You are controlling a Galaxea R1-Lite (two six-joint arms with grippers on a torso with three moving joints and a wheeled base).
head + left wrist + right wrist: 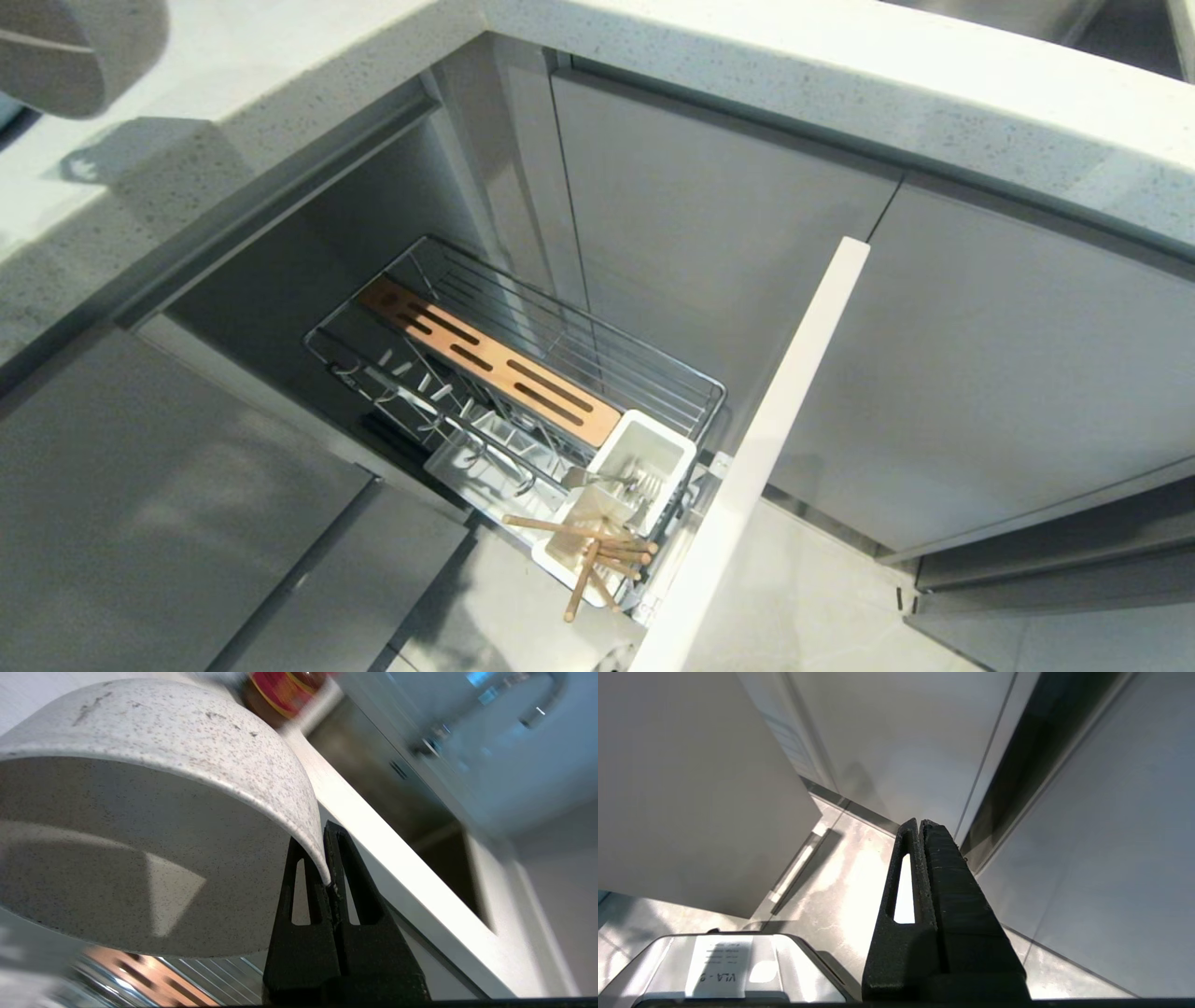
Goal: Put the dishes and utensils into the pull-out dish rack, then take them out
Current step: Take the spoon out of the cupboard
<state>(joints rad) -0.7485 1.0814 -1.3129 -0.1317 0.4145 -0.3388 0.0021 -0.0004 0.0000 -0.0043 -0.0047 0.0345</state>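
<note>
A pale speckled stone bench point(308, 75) runs along the far side and wraps round the left, with flat grey cabinet fronts point(980, 373) beneath it and a light tiled floor point(822, 607) below. In the corner gap the pull-out dish rack point(523, 392) stands drawn out toward the near side, its tall pale front panel point(766, 448) seen edge-on at the right.

The rack is a narrow basket of thin chrome wire. A slotted wooden strip point(490, 373) lies lengthwise in it, and rows of short upright prongs point(420, 392) fill its left side; no plate shows among them. At the near end sits a white plastic utensil cup point(625, 490), square-cornered and split into compartments. The far compartment holds silver metal cutlery point(607, 479), lying tilted. The near one holds several light-wood chopsticks point(588, 551), leaning out over its rim and splayed to the left and near side.

The bowl point(154, 826) is up at the far left above the bench, only its edge showing in the head view. It is round, off-white with fine dark speckles and a thin matt rim. The left end effector point(326, 858) is clamped on that rim, one black finger inside and one outside.

The right end effector point(920, 833) hangs low beside the cabinet fronts, its black fingers pressed together on nothing.
</note>
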